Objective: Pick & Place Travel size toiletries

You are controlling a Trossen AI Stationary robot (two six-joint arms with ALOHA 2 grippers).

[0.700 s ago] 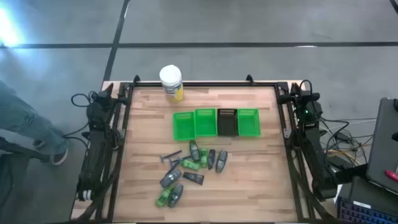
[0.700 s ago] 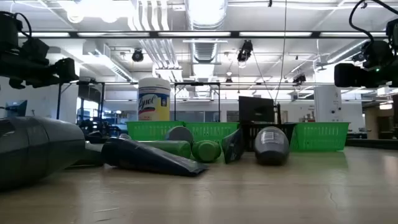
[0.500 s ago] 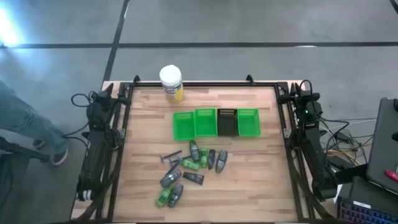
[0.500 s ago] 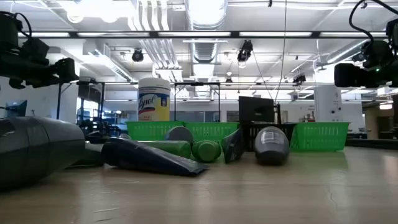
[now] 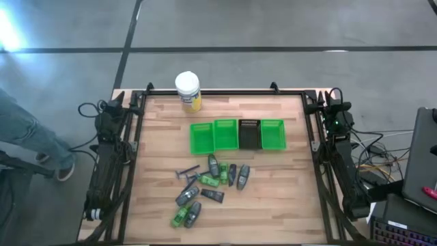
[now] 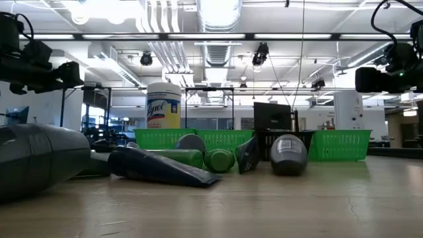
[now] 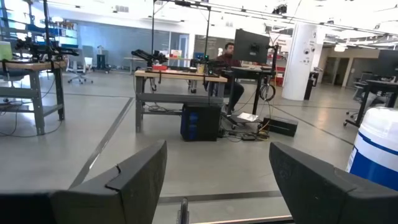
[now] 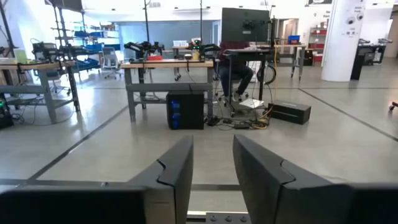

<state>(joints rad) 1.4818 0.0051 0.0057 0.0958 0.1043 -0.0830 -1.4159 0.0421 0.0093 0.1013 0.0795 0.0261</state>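
The travel size toiletries (image 5: 208,184) lie in a loose heap on the near middle of the wooden table: dark grey tubes, small green bottles and a thin dark razor-like stick (image 5: 186,171). The low view shows the tubes (image 6: 158,168) and bottles (image 6: 218,160) lying on their sides. My left gripper (image 7: 217,155) is open and parked at the table's far left corner (image 5: 115,106). My right gripper (image 8: 212,149) is open by a narrower gap at the far right corner (image 5: 332,106). Both point past the far edge, well away from the heap.
A row of small square trays (image 5: 235,134), three green and one black, sits beyond the heap. A white-lidded, yellow-labelled jar (image 5: 188,91) stands at the far edge, and its side shows in the left wrist view (image 7: 376,149). A person's leg (image 5: 20,137) is left of the table.
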